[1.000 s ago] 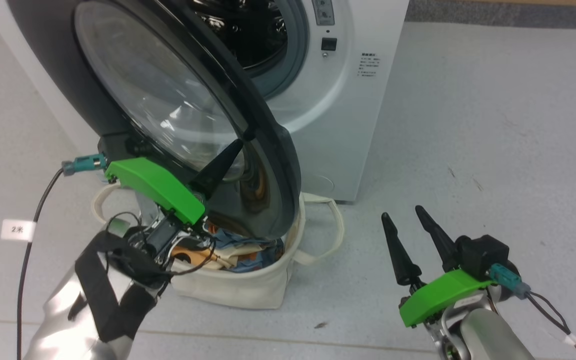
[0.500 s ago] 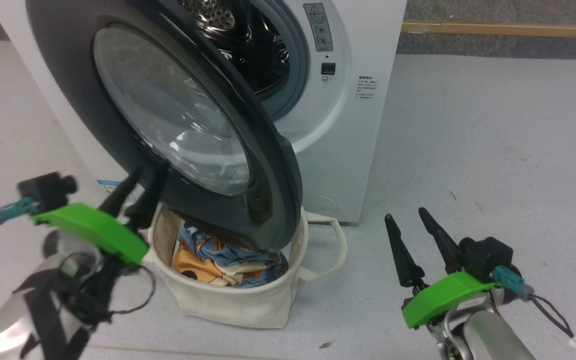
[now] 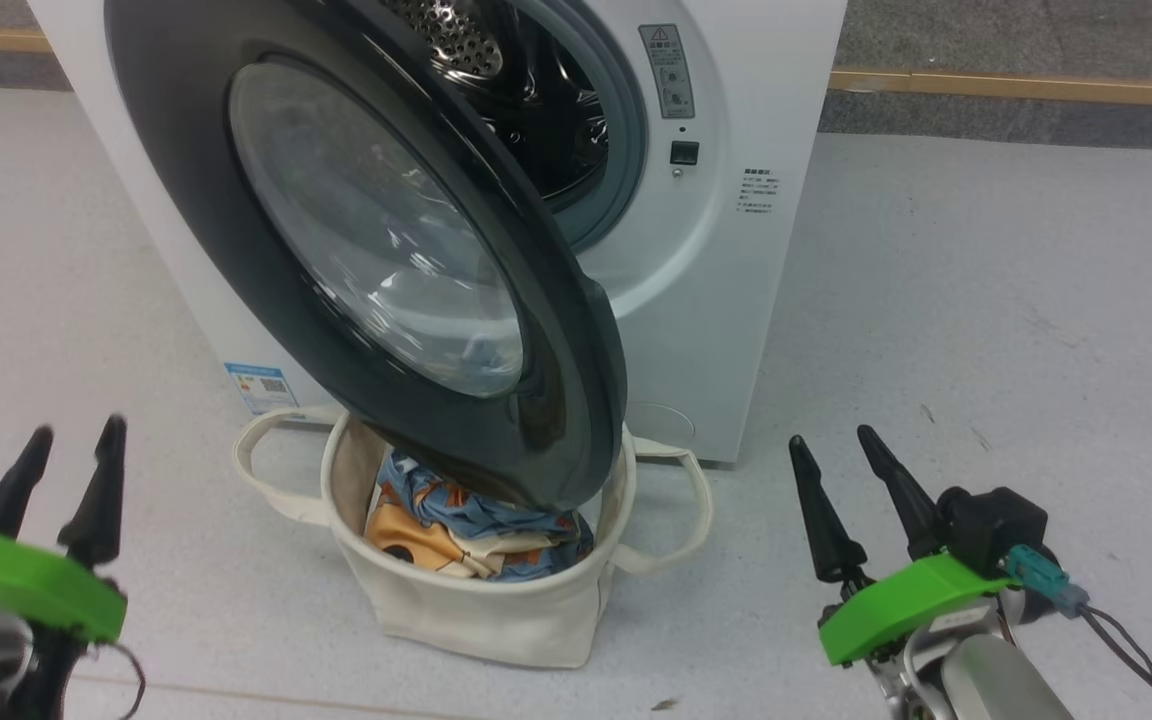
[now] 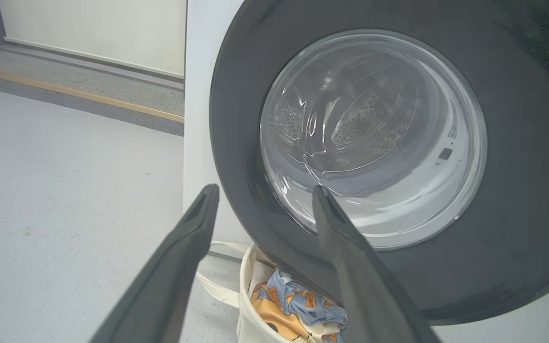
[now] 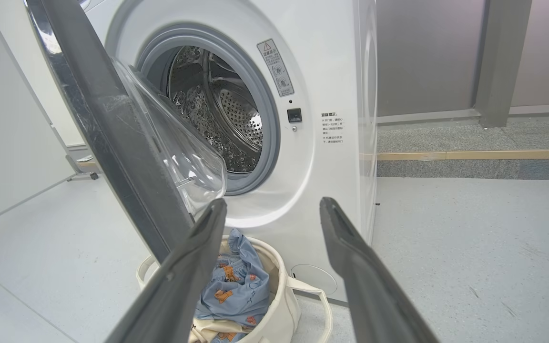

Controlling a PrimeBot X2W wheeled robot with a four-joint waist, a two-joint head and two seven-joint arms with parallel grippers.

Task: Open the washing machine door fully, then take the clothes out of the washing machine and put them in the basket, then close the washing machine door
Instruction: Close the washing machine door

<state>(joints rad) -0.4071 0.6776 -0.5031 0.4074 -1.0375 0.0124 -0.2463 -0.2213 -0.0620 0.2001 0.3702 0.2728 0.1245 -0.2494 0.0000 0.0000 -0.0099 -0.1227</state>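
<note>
Grey floor (image 3: 986, 300) bears the basket (image 3: 476, 620) holding the clothes (image 3: 456, 515), perhaps two garments.

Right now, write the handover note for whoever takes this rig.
Left gripper: jaws open, empty, low to the left of the basket.
Right gripper: jaws open, empty, to the basket's right.
Door: ajar, its lower rim over the basket, which stands on the floor before the machine.
Clothes: in the basket; the part of the drum that shows looks bare.
Done: door opened, clothes moved.
Left: close the door.
</note>
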